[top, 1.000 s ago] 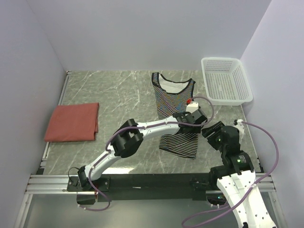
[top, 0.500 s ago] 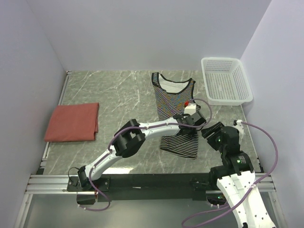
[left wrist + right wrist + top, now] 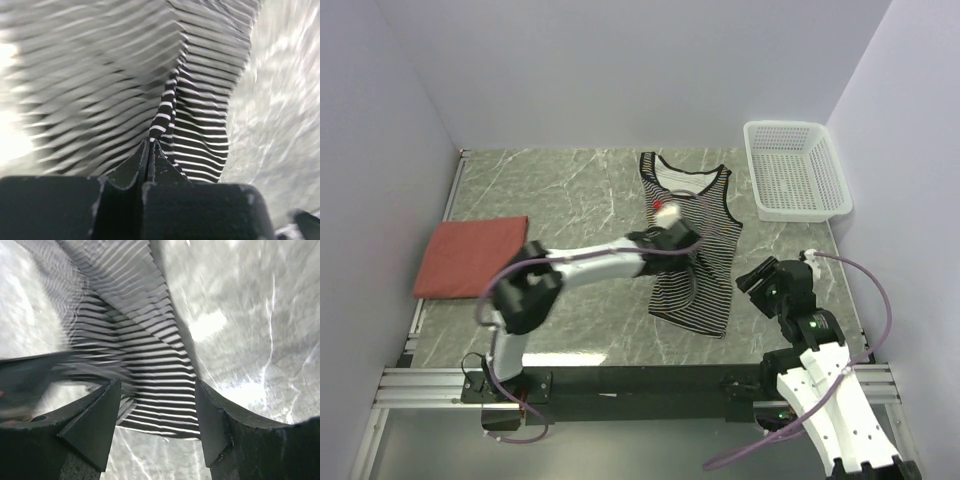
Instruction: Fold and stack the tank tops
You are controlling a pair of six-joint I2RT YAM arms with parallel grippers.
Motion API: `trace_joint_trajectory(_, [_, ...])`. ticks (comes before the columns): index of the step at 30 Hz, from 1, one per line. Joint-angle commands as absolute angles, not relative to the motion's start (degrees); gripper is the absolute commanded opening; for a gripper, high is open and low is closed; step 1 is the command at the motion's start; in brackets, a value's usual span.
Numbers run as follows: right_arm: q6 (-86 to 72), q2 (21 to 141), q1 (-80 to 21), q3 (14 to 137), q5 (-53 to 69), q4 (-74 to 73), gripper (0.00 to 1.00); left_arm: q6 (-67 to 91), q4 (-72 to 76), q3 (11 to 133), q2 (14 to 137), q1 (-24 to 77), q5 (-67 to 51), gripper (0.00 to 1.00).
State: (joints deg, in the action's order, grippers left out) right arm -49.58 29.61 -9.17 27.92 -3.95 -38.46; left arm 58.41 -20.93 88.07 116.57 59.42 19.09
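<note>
Left pincer (image 3: 150, 146) pressed shut, pinching a ridge of the striped tank top (image 3: 705, 290) mid-tabletop (image 3: 570, 190). Right pincer (image 3: 157, 407) spread and empty, near the hem. Red tank top (image 3: 472, 256) lies folded at the left; striped one judged mid-fold, stacking not yet done.

Striped tank top (image 3: 712, 285): thin black-and-white stripes, black trim at neck and armholes. Lies lengthwise right of the table's centre, neck toward the far wall, hem toward the near edge. Not flat: the middle is bunched and lifted, and a ridge of cloth is pinched tight in the left gripper (image 3: 150, 146). Lower part rumpled, hem edge skewed.

Red tank top (image 3: 472, 257): brick-red, folded into a flat rectangle, on the table's left side by the wall, well apart from the striped one. Lettering not visible.
</note>
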Motion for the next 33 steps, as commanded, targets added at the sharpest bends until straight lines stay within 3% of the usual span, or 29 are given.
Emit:
trace_joint_trajectory(1, [-48.25, 32.69, -8.97, 25.41, -0.19, -35.69, 0.68, 62.48, -13.19, 77.46, 103.73, 54.41, 16.61, 0.01])
trace_joint_trajectory(8, [-49.83, 37.61, -13.96, 20.39, 2.29, -34.89, 0.63, 69.41, -12.92, 46.30, 76.35, 42.66, 16.18, 0.01])
trace_joint_trajectory(13, [-54.66, 40.69, -22.05, 19.34, 0.97, -35.77, 0.62, 72.07, -15.99, 34.73, 65.49, 36.92, 15.12, 0.02])
trace_joint_trajectory(15, [-56.07, 42.62, -24.07, 18.99, 0.70, -36.91, 0.61, 72.25, -17.05, 31.74, 62.76, 34.11, 14.16, 0.12])
trace_joint_trajectory(16, [-56.16, 43.67, -25.04, 18.81, 0.88, -37.52, 0.61, 71.55, -17.05, 30.25, 61.54, 33.14, 13.54, 0.28])
trace_joint_trajectory(18, [-55.90, 43.94, -25.05, 18.54, 0.88, -39.80, 0.61, 70.58, -17.22, 29.53, 60.74, 30.68, 12.22, 0.43])
trace_joint_trajectory(19, [-55.90, 43.51, -25.14, 18.46, 0.88, -40.51, 0.61, 69.36, -17.75, 29.53, 60.30, 29.89, 12.13, 0.57])
trace_joint_trajectory(22, [-55.81, 42.98, -25.14, 18.54, 0.70, -43.06, 0.61, 67.68, -18.98, 30.23, 59.68, 27.78, 12.74, 0.67])
trace_joint_trajectory(27, [-56.34, 43.68, -25.22, 17.49, 3.16, -45.70, 0.59, 64.52, -23.37, 33.39, 60.29, 26.19, 13.10, 0.65])
trace_joint_trajectory(31, [-57.22, 44.11, -25.14, 17.05, 5.97, -46.76, 0.56, 62.93, -25.92, 35.15, 63.88, 26.19, 12.48, 0.50])
trace_joint_trajectory(33, [-57.13, 45.34, -25.14, 17.31, 6.33, -46.93, 0.55, 62.23, -26.19, 34.98, 65.21, 26.19, 12.22, 0.47])
